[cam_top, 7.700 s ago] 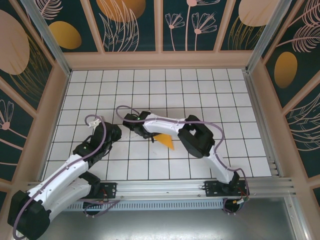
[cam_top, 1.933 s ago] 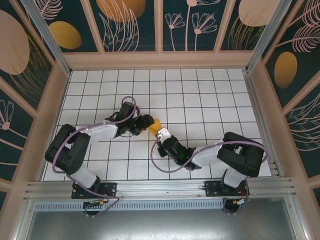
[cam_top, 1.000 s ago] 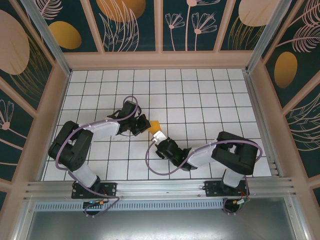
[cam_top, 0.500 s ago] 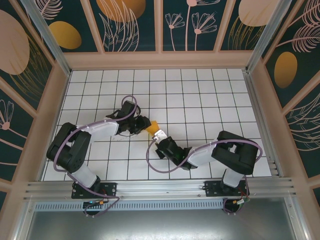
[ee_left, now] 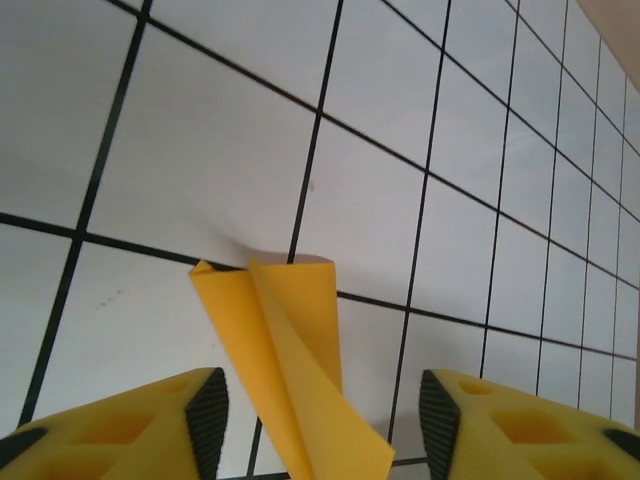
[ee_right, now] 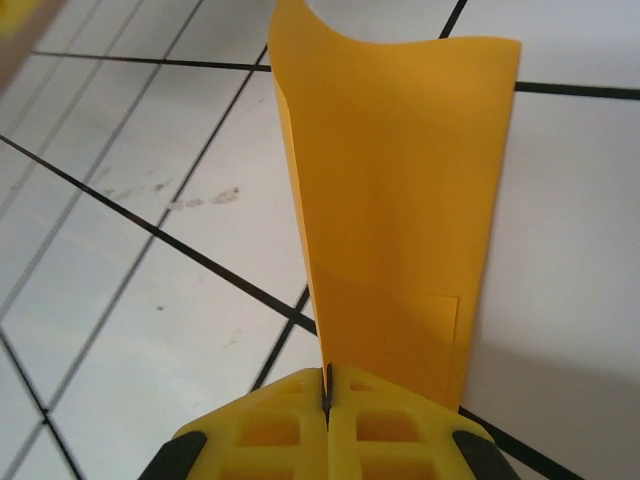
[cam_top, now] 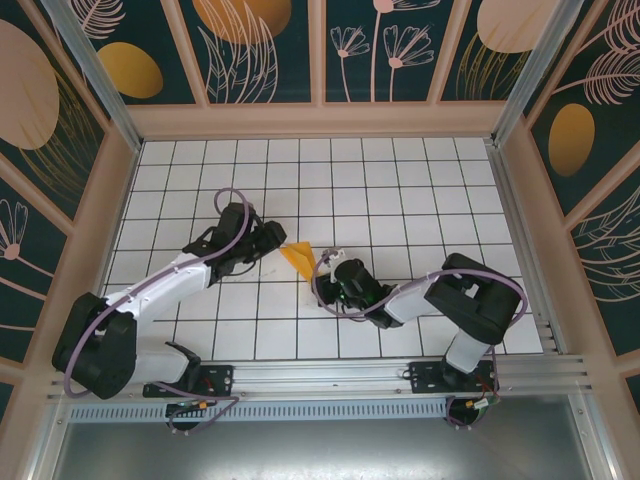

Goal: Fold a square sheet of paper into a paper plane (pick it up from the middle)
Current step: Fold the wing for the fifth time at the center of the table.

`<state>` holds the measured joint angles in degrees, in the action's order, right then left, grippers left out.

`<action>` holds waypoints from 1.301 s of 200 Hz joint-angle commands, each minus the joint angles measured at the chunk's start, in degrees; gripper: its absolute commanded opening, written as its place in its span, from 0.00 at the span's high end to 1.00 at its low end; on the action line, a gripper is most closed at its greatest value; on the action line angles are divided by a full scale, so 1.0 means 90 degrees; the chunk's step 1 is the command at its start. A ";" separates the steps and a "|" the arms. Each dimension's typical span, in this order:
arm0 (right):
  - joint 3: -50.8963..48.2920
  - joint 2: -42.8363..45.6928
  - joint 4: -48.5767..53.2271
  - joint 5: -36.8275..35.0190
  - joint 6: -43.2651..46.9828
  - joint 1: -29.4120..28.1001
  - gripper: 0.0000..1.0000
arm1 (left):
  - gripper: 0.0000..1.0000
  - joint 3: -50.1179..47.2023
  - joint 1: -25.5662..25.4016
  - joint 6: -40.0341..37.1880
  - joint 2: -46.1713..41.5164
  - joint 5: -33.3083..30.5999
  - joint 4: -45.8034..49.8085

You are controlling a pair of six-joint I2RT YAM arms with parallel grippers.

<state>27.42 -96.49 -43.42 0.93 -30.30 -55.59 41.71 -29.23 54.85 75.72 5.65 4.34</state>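
Observation:
The square sheet of paper is folded into a slim orange-yellow paper plane and is lifted off the white grid floor mid-table. My right gripper is shut on its narrow end. In the right wrist view the paper plane rises from the closed jaws of the right gripper. My left gripper stands open just left of the paper. In the left wrist view the folded paper plane hangs between the spread fingers of the left gripper without touching them.
The white tiled floor is boxed in by dark leaf-pattern wall panels at the back and both sides. An aluminium rail runs along the near edge by the arm bases.
My left gripper has opened, let go of the paper and drawn back to the left. The right gripper stays shut on the paper and has shifted slightly right.

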 commanded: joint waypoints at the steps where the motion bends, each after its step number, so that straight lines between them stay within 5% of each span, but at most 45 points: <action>1: -0.0107 -0.0014 -0.0582 0.0788 -0.0779 0.0192 1.00 | 0.49 -0.0280 0.0038 -0.0148 -0.0045 0.0466 -0.0562; 78: -0.0156 -0.0657 -0.1186 0.1542 -0.2026 0.0580 1.00 | 0.60 -0.0896 0.0035 -0.0103 0.0260 0.1688 -0.1828; 260: -0.0213 -0.1695 -0.2257 0.2468 -0.4436 0.1050 1.00 | 0.57 -0.1185 -0.0003 0.0034 0.1724 0.3173 -0.4124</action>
<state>25.71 -109.84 -64.16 22.63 -66.70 -46.33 31.90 -29.26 54.48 89.41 31.79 -27.11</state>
